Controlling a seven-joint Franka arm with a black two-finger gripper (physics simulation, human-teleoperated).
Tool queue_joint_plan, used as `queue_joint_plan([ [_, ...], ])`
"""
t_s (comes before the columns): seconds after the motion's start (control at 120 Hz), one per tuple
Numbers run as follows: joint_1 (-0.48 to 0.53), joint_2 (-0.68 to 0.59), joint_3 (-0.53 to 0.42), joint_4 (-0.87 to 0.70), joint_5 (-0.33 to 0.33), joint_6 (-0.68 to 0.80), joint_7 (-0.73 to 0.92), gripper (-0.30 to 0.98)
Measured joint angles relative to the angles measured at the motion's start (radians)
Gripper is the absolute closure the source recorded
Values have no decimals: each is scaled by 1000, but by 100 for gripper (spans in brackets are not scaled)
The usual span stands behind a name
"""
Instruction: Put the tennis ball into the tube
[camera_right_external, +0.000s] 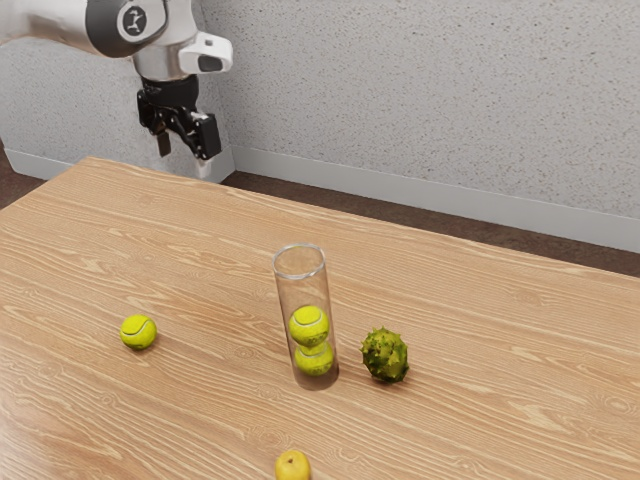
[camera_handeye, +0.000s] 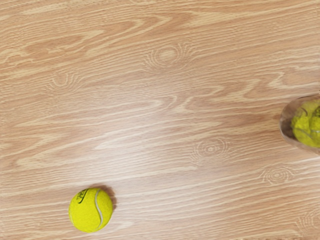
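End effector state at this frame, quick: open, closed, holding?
End effector: open, fingers apart with nothing between them; the loose tennis ball lies on the table.

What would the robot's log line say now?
gripper: open, empty, raised | loose tennis ball: on table | clear tube: upright, two balls inside | spiky green fruit: beside tube | task: not done

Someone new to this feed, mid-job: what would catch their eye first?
Probably the clear tube, upright near the middle of the table, with two bright tennis balls stacked inside. Next, the loose tennis ball lying by itself toward the exterior view's left, then the spiky green fruit close beside the tube, on the side away from that ball.
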Motion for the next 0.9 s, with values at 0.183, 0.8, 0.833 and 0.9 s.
queue_joint_plan([
  [0.183,-101,-72,-10,-187,46,40,109,0],
  [0.8,140,-63,-9,-642,17,365,250,0],
  [0.833,150,-61,-9,-655,16,386,253,0],
  [0.9,173,-57,-9,-680,16,425,258,0],
])
